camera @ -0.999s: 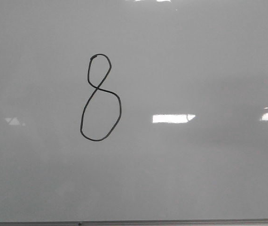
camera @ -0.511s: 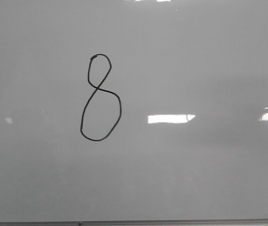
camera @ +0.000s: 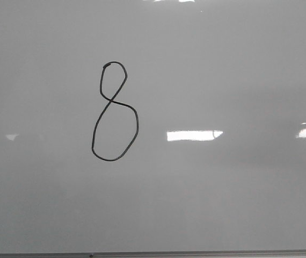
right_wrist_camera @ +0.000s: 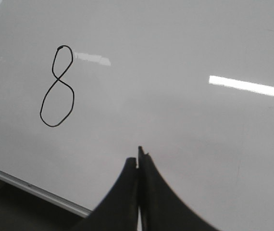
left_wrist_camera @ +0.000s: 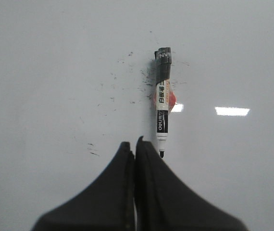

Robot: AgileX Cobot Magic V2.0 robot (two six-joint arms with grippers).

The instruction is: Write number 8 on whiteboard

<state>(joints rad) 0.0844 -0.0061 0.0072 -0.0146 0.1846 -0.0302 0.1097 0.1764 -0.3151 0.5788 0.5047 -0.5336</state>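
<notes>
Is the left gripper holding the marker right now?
No, the left gripper is shut on nothing, and the marker lies on the whiteboard beside its fingertips.

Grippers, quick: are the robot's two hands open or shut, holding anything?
Left gripper: shut, holding nothing.
Right gripper: shut, holding nothing.

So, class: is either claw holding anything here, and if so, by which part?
Nothing is held. The left claw and right claw are both shut on nothing. The marker lies loose on the whiteboard, beside the left claw's tip.
</notes>
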